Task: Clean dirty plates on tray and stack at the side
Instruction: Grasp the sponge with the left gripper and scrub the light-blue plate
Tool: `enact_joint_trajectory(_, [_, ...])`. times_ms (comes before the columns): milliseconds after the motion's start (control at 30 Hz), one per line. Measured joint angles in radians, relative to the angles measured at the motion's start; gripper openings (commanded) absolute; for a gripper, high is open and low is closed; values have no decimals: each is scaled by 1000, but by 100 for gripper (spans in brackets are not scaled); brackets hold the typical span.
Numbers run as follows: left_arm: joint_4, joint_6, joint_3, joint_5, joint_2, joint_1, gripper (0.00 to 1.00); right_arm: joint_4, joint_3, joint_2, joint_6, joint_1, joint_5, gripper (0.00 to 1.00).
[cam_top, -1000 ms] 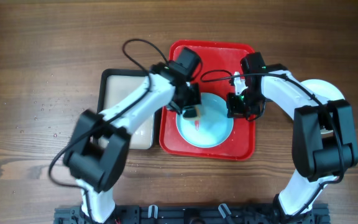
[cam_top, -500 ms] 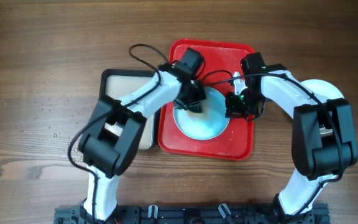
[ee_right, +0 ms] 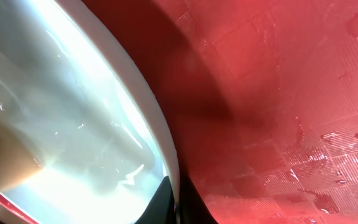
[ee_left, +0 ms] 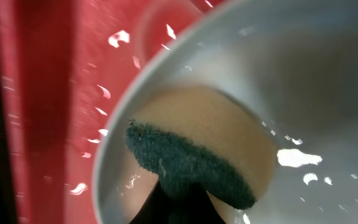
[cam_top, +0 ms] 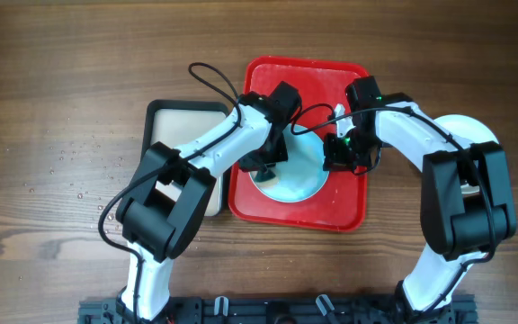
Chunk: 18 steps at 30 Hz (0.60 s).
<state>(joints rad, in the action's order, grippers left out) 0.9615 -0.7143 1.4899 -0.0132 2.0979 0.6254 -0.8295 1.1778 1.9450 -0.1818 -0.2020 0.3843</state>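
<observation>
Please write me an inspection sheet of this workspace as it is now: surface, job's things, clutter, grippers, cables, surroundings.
Surface: wooden table, with water drops on its left part.
Job's things: a light blue plate lies in the wet red tray; a pale round plate sits on the table at the right, partly hidden.
Clutter: cream tray to the left of the red tray.
Grippers: left gripper presses a sponge on the light blue plate; right gripper is shut on its rim.
Cables: black cable loops loose.
Surroundings: nothing seen.

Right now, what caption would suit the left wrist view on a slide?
Tan sponge with a dark scouring face pressed on the wet plate inside the red tray.
</observation>
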Motion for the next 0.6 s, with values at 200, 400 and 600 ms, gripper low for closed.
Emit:
enact_joint_trajectory(200, [124,-26,54,-44,4,0,4,-3,0,0,0,0,2,4])
enact_joint_trajectory(400, [362,-33,100,-115,-201,-72,4,-6,0,0,0,0,0,5])
enact_joint_trajectory(600, [382,-16,73,-286,-303,-288,4,23,12,-1,3,0,-18,4])
